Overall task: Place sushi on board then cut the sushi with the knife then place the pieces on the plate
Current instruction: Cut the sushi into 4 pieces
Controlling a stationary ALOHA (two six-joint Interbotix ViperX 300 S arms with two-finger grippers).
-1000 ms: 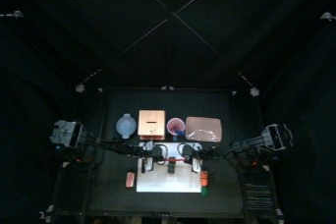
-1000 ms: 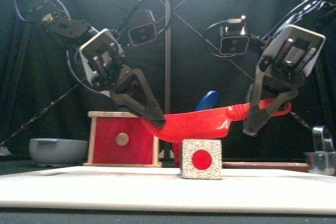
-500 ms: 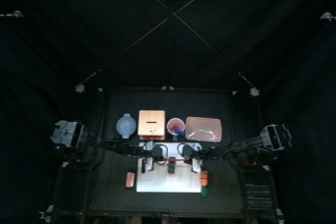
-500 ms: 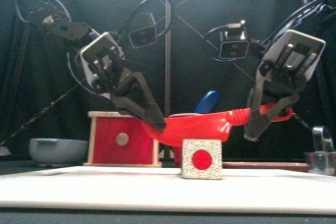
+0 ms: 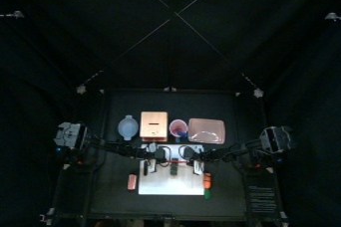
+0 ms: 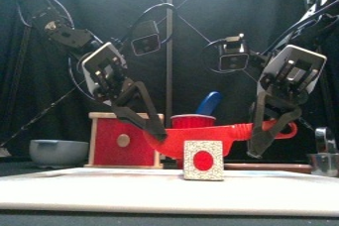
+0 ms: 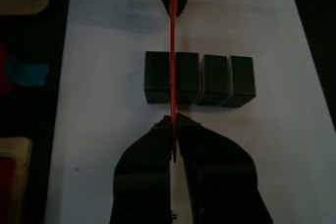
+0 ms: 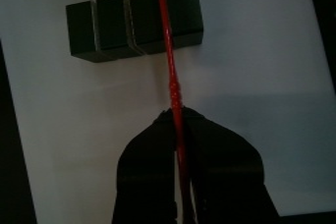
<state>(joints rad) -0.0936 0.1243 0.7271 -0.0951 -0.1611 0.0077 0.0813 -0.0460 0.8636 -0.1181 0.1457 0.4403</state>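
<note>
A dark green sushi roll (image 7: 198, 79) of several blocks lies across the white cutting board (image 5: 173, 183); its end face (image 6: 201, 160) is white with a red dot. Both grippers hold one red toy knife (image 6: 219, 131) level and down in the roll, between blocks. My left gripper (image 6: 149, 123) is shut on one end, my right gripper (image 6: 265, 131) on the other. In the left wrist view the blade (image 7: 171, 71) crosses the roll near one end block. The right wrist view shows the blade (image 8: 165, 41) across the roll (image 8: 132, 17).
Behind the board stand the blue-grey bowl (image 5: 127, 126), the wooden box (image 5: 154, 124), the red cup (image 5: 177, 127) with a blue knife (image 6: 209, 101), and the pink tray (image 5: 206, 129). Small toy foods lie left (image 5: 132, 181) and right (image 5: 206, 181) of the board.
Both grippers have come down with the knife. It was tilted, handle end up, with its blade about level with the roll's top; now it lies straight and level, down between the roll's blocks.
</note>
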